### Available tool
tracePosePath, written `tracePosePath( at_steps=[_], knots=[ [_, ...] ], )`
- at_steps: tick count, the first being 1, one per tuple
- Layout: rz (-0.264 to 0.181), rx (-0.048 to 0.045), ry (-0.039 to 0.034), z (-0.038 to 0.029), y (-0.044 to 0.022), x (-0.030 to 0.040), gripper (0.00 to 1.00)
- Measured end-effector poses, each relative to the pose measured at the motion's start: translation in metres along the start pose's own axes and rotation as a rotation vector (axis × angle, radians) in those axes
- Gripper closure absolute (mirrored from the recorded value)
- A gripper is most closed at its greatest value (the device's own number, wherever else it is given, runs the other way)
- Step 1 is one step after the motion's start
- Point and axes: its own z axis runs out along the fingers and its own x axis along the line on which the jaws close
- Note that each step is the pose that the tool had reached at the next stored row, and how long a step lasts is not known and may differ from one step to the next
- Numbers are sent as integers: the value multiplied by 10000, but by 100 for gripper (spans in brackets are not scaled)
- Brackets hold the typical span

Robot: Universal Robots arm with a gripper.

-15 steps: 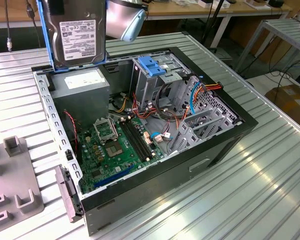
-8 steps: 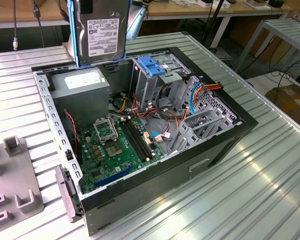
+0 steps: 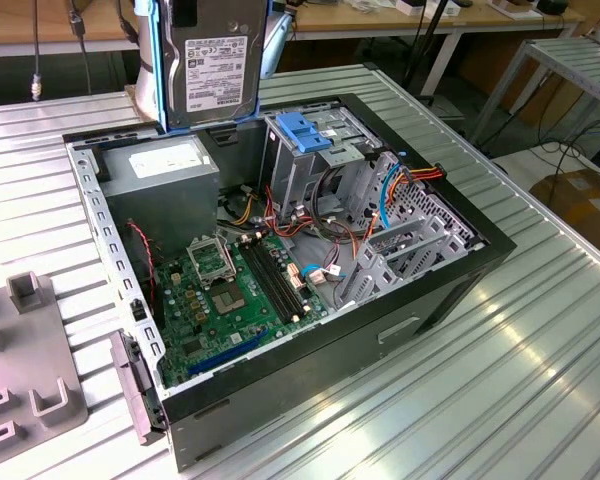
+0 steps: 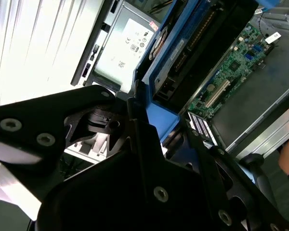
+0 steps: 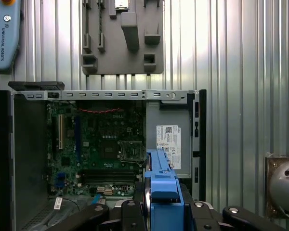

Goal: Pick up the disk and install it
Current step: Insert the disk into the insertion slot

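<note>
Ribbed sheet-metal table (image 3: 520, 385) is carrying the open, black-walled computer case (image 3: 460, 282) with its green motherboard (image 3: 230, 300) at the exterior view's centre, while farther back, at upper centre, the flat grey, blue-railed disk (image 3: 215, 60) is hanging upright, the gripper (image 5: 163, 211) clamping it.

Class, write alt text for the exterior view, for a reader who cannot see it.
A disk framed by blue rails hangs upright above the far edge of an open computer case lying on a ribbed metal table. Inside the case are a green motherboard, a grey power supply and a metal drive cage with a light-blue latch.
</note>
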Motion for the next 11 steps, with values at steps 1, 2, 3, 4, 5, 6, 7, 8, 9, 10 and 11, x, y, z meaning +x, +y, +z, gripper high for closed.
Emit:
tracePosePath(
  at_steps=[1,2,3,4,5,6,7,8,9,10,11],
  knots=[
    [0,0,0,0,0,0,63],
    [0,1,0,0,-1,0,63],
    [0,0,0,0,-1,0,63],
    [-1,0,0,0,-1,0,63],
    [0,0,0,0,-1,0,63],
    [-1,1,-1,0,-2,1,63],
    [-2,0,0,0,-2,7,63],
    [-1,1,-1,0,-2,16,63],
    [0,0,0,0,-2,34,63],
    [-1,0,0,0,-2,46,63],
    [-1,0,0,1,-2,60,63]
  ],
)
